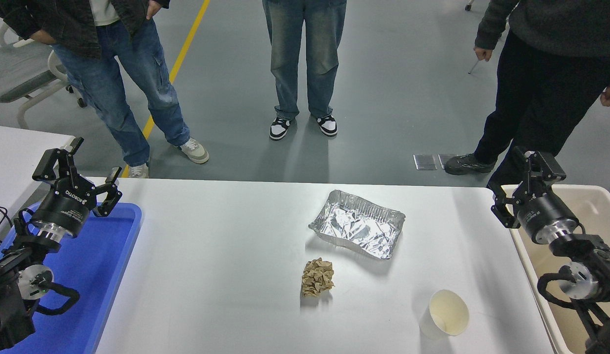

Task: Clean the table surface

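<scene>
The white table surface [211,255] carries a crumpled foil tray [356,223] right of centre, a crumpled brown paper ball [317,278] just in front of it, and a white paper cup [447,314] standing upright at the front right. My right gripper [506,172] is open and empty, raised at the table's right edge by the beige bin, well right of the foil tray. My left gripper [96,158] is open and empty, parked above the blue tray at the left.
A blue plastic tray [113,255] lies at the table's left end. A beige rectangular bin [597,206] stands at the right end under my right arm. Three people stand on the grey floor beyond the far edge. A second white table [19,147] is at the far left.
</scene>
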